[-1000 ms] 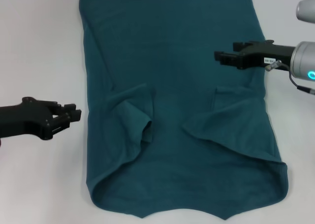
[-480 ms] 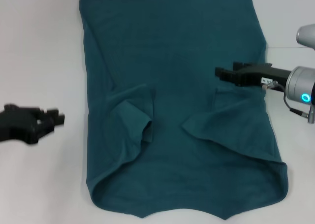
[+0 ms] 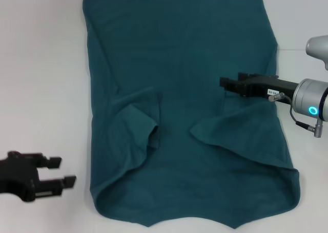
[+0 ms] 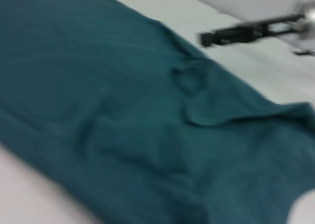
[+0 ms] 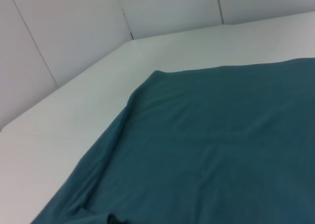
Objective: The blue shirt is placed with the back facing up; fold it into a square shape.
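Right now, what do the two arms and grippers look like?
Left gripper: matte black, two flat parallel fingers on a blocky black body. Right gripper: black, long and narrow with a small white label, mounted on a silver-grey cylindrical wrist bearing a glowing cyan ring and a thin grey cable.

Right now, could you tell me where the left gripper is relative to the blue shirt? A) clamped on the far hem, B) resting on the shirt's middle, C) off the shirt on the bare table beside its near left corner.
C: the left gripper is open over the white table, clear of the blue shirt.
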You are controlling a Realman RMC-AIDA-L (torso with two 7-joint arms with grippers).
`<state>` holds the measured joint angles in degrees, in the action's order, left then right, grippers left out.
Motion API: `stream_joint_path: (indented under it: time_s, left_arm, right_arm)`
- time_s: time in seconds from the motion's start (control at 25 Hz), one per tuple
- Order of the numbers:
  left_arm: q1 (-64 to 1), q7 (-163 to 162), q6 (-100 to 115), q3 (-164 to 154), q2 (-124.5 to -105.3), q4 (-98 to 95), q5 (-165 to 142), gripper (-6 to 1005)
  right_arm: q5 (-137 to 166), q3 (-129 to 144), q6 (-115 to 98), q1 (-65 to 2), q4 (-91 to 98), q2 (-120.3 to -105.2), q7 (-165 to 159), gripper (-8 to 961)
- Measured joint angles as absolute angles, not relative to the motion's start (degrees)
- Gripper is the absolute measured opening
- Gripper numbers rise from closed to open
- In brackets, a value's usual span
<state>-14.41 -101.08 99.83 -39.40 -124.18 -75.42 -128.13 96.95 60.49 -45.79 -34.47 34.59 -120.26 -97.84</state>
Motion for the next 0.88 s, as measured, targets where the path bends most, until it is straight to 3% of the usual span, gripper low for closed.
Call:
stream_joint_path:
  time_s: [0.08,0.32,0.88]
  left_arm:
    - [-14.1,-99.5,101.4,-40.4,-124.28,-75.5,-128.1,494]
    - [-12.4,-83.6,98.8,-42.1,-124.69,-74.3,-125.9,633]
    - [-9.0,-66.4,87.9,-51.8,-124.61,-72.9,-125.6,625]
  right_arm:
    - [96.9,60.5,-46.1,-34.6,34.6,-120.26,-98.3,669]
    - [96.9,60.6,-46.2,-35.2,34.6,-119.94,-99.7,668]
    - [97.4,60.6,-46.2,-34.8,34.1,-119.79,-102.1,668]
